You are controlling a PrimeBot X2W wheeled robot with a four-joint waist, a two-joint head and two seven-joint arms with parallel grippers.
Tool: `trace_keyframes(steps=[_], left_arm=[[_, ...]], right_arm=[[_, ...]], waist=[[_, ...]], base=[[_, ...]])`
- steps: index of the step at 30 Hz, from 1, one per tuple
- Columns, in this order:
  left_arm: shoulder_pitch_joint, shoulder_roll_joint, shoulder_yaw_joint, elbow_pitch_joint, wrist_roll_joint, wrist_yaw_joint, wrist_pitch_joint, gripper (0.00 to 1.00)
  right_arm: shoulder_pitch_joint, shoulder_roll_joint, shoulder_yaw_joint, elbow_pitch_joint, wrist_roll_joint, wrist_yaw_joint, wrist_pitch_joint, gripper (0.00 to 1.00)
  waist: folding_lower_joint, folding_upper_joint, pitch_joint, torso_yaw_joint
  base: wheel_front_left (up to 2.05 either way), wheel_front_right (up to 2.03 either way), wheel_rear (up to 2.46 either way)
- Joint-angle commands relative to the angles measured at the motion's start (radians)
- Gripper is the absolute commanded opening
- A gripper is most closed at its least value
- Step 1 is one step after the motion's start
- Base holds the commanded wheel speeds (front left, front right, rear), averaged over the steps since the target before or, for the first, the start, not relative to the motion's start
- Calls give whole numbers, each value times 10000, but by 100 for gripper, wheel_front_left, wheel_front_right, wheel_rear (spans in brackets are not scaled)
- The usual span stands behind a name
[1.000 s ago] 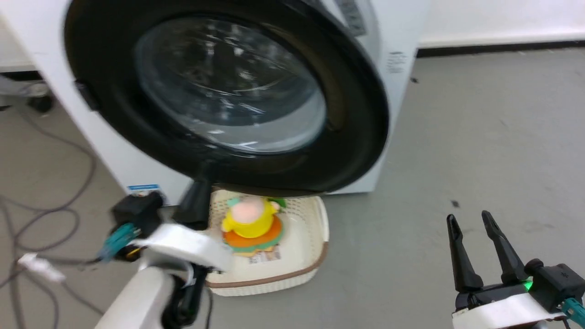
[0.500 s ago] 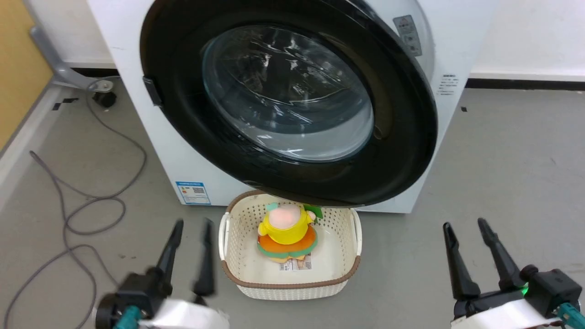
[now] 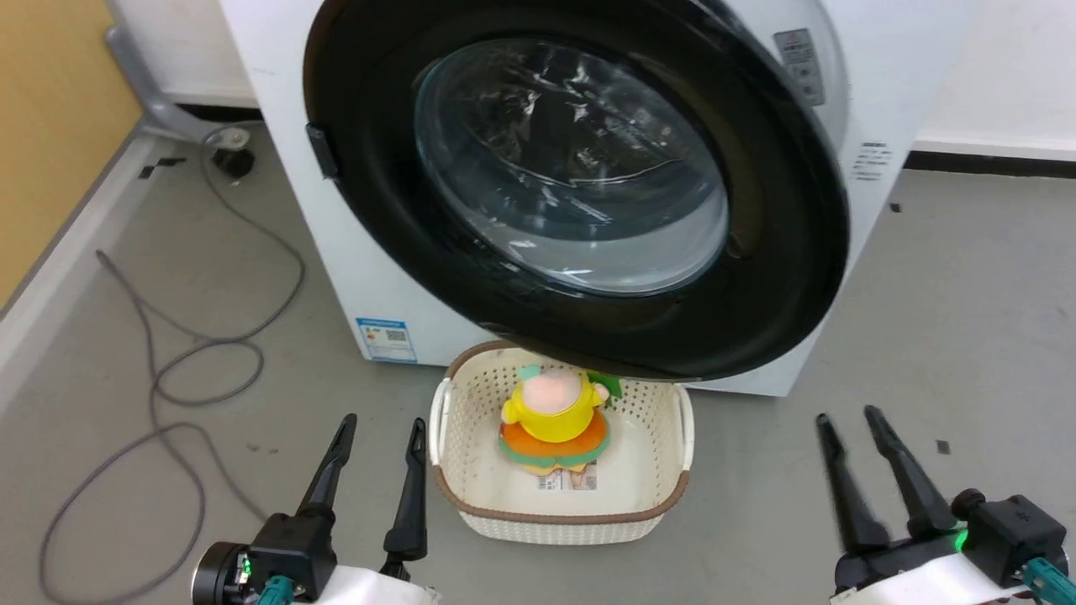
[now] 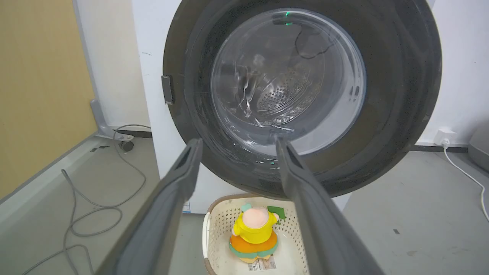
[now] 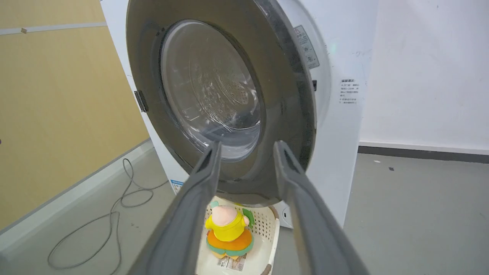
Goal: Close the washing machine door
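The washing machine [image 3: 370,277] is white and fills the upper middle of the head view. Its round black washing machine door [image 3: 782,277] with the clear glass window [image 3: 580,168] is still ajar over the front, its latch tab [image 3: 316,151] showing at the left rim. My left gripper [image 3: 382,420] is open and empty at the lower left, well clear of the door. Open and empty too, my right gripper [image 3: 846,413] stays at the lower right. Both wrist views look between open fingers [image 4: 183,168] [image 5: 206,168] at the door [image 4: 397,114] [image 5: 282,114].
A cream basket [image 3: 471,504] holding a yellow and orange plush toy [image 3: 555,416] stands on the floor just under the door's lower edge, between my grippers. A grey cable [image 3: 168,370] loops over the floor at left, beside a yellow wall panel [image 3: 50,143]. Grey floor stretches to the right.
My left gripper came down from the door's lower edge to the lower left and opened. The head camera shifted. The right gripper's fingers drew in slightly.
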Motion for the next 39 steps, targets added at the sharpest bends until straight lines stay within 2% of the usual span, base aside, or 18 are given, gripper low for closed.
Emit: trace_keyframes(steps=[1, 7, 13, 25, 29, 33, 39], left_arm=[[-91, -45, 9, -63, 144, 3, -43, 100], [-369, -344, -92, -124, 321, -33, -43, 100], [-795, -650, -99, -191, 404, -83, -43, 100], [-1715, -1040, -179, -254, 595, -286, -43, 100], [-1802, -1113, -201, -270, 630, -304, -43, 100], [-1844, -1159, -213, -216, 601, -322, -43, 100], [-2043, -1203, -292, -190, 580, -357, -43, 100]], right_arm=[[54, -147, 39, -113, 60, 8, 33, 0], [-632, -761, 237, -423, 281, 8, 432, 0], [-2209, -1623, 466, -347, 839, 8, 890, 0], [-5041, -3386, 188, 1686, 2105, 8, 2252, 0], [-5630, -3682, 141, 2353, 2324, 8, 2399, 0], [-6426, -3624, -93, 3128, 2764, 8, 2555, 0], [-7827, -3849, -133, 4359, 2756, 8, 2791, 0]], waist=[[0, 0, 162, 207], [0, 0, 770, 820], [0, 0, 1581, 1323], [0, 0, 2789, 2142], [0, 0, 2988, 2285], [0, 0, 3154, 2321], [0, 0, 3354, 2419]], base=[[0, 0, 0], [0, 0, 0], [0, 0, 0], [0, 0, 0], [0, 0, 0], [0, 0, 0], [0, 0, 0]])
